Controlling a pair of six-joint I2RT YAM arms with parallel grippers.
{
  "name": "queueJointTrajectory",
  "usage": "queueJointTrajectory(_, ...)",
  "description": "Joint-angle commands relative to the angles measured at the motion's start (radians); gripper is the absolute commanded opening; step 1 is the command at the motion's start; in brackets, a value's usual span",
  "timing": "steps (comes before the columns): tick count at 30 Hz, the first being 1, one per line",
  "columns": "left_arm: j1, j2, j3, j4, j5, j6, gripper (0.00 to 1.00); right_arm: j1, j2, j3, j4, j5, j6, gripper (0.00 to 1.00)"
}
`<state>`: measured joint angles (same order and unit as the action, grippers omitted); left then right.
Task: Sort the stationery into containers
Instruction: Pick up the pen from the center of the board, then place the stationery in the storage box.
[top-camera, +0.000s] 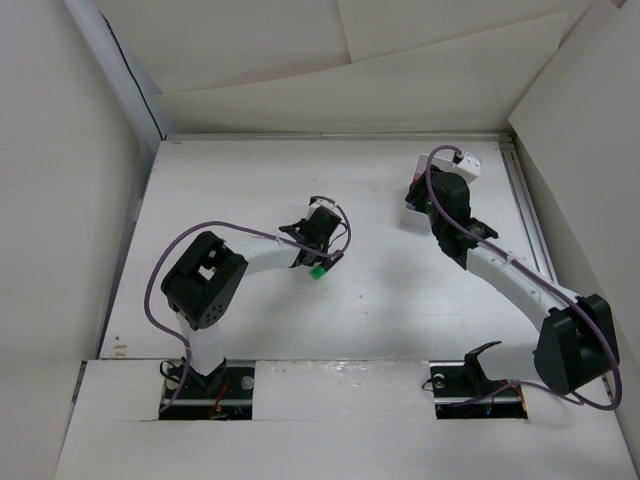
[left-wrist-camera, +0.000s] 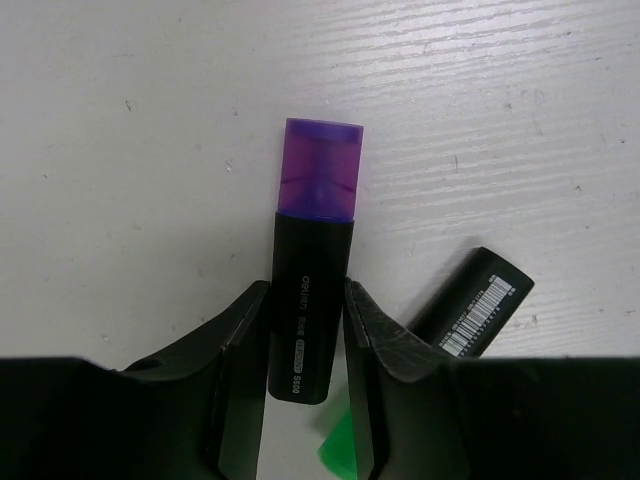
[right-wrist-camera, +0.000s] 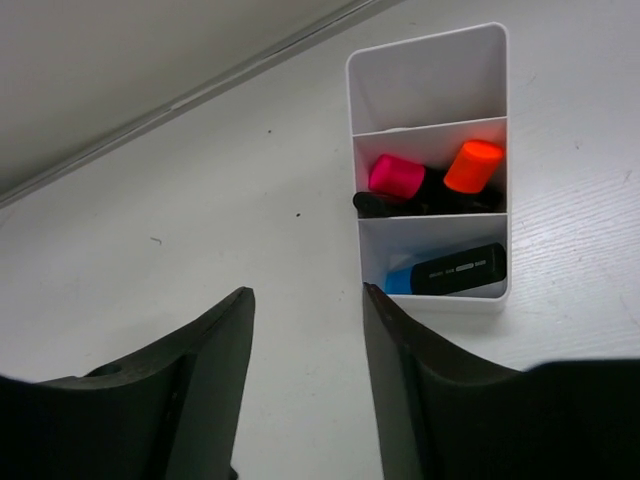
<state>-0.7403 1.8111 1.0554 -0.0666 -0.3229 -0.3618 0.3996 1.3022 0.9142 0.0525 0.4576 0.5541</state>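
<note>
**Purple gripped, right hand open**

Your left gripper (left-wrist-camera: 305, 340) pinches the purple marker (left-wrist-camera: 318, 230) mid-table, clear only from its wrist (overhead catches just a green cap (top-camera: 318, 271)). Your right gripper (right-wrist-camera: 305, 390), fingers wide and empty, faces the organiser (right-wrist-camera: 430, 75) at the table's far right.

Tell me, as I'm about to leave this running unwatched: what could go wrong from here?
1. The left gripper grips the purple marker by its rear half, the capped end jutting out; it might pivot or slip.
2. A barcoded marker with a green cap lies right beside it and could get knocked.
3. The open right gripper hovers by the organiser; the arms could clash at drop-off.
</note>
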Motion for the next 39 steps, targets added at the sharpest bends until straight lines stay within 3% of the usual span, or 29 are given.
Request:
queueJointTrajectory(1, -0.005, -0.035, 0.023, -0.015, -0.050, -0.012, 0.13, -0.004, -0.012, 0.000, 0.037, -0.074, -0.002, 0.56)
queueJointTrajectory(10, -0.036, -0.303, -0.109, 0.112, -0.104, -0.032, 0.09, -0.004, -0.021, 0.040, 0.037, -0.441, -0.002, 0.80)
queueJointTrajectory(17, -0.036, -0.518, -0.264, 0.310, 0.083, 0.001, 0.09, 0.007, 0.012, 0.049, 0.076, -0.731, 0.020, 0.83)
queueJointTrajectory(24, -0.036, -0.594, -0.331, 0.428, 0.278, 0.037, 0.10, 0.068, 0.074, 0.104, 0.096, -0.922, 0.010, 0.90)
queueJointTrajectory(32, -0.036, -0.625, -0.359, 0.468, 0.320, 0.046, 0.11, 0.143, 0.141, 0.163, 0.096, -0.922, 0.010, 0.90)
queueJointTrajectory(39, -0.036, -0.625, -0.359, 0.459, 0.320, 0.046, 0.11, 0.162, 0.177, 0.163, 0.096, -0.893, 0.029, 0.72)
